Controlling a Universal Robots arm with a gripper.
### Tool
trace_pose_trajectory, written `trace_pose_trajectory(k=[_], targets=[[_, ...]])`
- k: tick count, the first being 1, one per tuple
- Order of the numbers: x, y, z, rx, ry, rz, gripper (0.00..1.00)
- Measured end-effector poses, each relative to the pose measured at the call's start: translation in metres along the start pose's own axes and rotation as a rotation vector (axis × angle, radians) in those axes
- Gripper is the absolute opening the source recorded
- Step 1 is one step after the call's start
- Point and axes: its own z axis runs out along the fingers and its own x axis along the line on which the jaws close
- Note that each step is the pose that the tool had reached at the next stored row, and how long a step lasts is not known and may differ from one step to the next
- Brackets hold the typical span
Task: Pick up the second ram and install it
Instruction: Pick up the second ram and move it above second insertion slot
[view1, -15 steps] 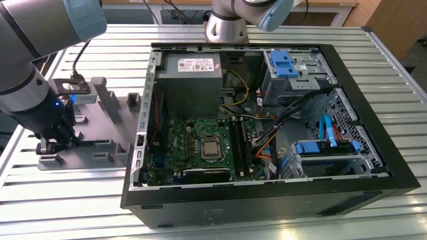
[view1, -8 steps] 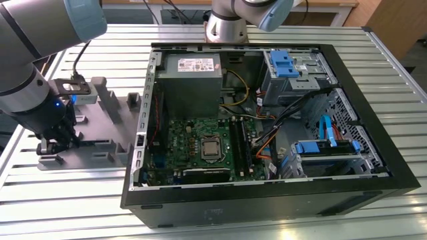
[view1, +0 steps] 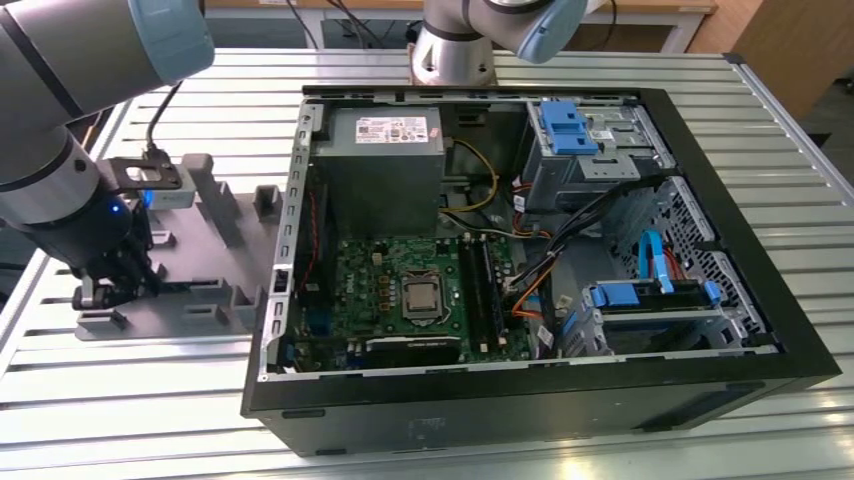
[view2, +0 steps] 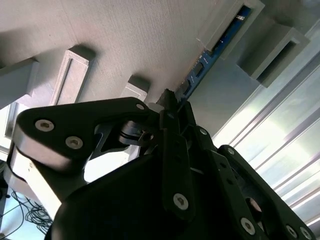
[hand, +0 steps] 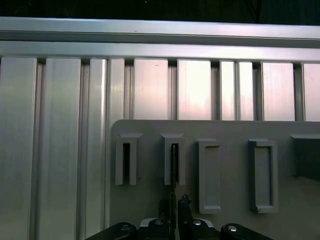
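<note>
Exterior view first: the arm is reaching down at nine o'clock of the open computer case (view1: 747, 330), and the pincer (view1: 107, 290) is low over the grey fixture block (view1: 214, 250) on the slatted counter (view1: 761, 130). Inside the case, the green motherboard (view1: 387, 290) lies flat with its long black slots (view1: 478, 290) facing up. My read is that this is so a stick can be pushed straight down into them.

Over to the second wrist view, and there's the second ram (view2: 212, 52)! It stands on edge in the fixture's narrow pockets, its blue label strip running away from the camera. The pincer (view2: 170, 102) has its fingers drawn together on the near end of the stick. I judge that a firm grip on it, one finger on each flat face.

Now the first wrist view, edge-on. The second ram (hand: 173, 160) is a thin dark line standing in one of the fixture's slotted posts (hand: 173, 137), with the neighbouring post (hand: 126, 160) bare. The fingers flank the stick tightly. The posts hold it upright, which seems meant to leave both faces free for exactly this pinch. It sits seated in the fixture, not lifted clear.
</note>
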Motion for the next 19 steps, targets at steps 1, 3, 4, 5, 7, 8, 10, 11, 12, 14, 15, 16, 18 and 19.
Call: trace_pose_trajectory(k=[1,3,4,5,7,8,10,11,12,14,15,16,18,19], targets=[[-0.0001,-0.0002,0.0,0.0,0.0,0.0,0.21],[0.0,-0.001,-0.0001,-0.0001,0.0001,0.0,0.21],[0.0,-0.0013,-0.0001,-0.0001,0.0001,0.0,0.21],[0.0,-0.0018,-0.0001,-0.0001,0.0001,0.0,0.21],[0.0,-0.0024,-0.0001,0.0,0.0001,0.0,0.21],[0.0,-0.0025,-0.0001,-0.0001,0.0001,0.0,0.21],[0.0,-0.0026,-0.0001,-0.0001,0.0001,0.0,0.21],[0.0,-0.0026,-0.0001,-0.0002,0.0001,0.0,0.21],[0.0,-0.0026,-0.0001,-0.0002,0.0001,0.0,0.2],[0.0,-0.0026,-0.0001,-0.0002,0.0002,0.0,0.14],[0.0,-0.0026,-0.0001,-0.0002,0.0002,0.0,0.14],[0.0,-0.0026,-0.0001,-0.0002,0.0002,0.0,0.14],[0.0,-0.0026,0.0,-0.0002,0.0002,0.0,0.14],[0.0,-0.0026,0.0,-0.0001,0.0002,0.0,0.14]])
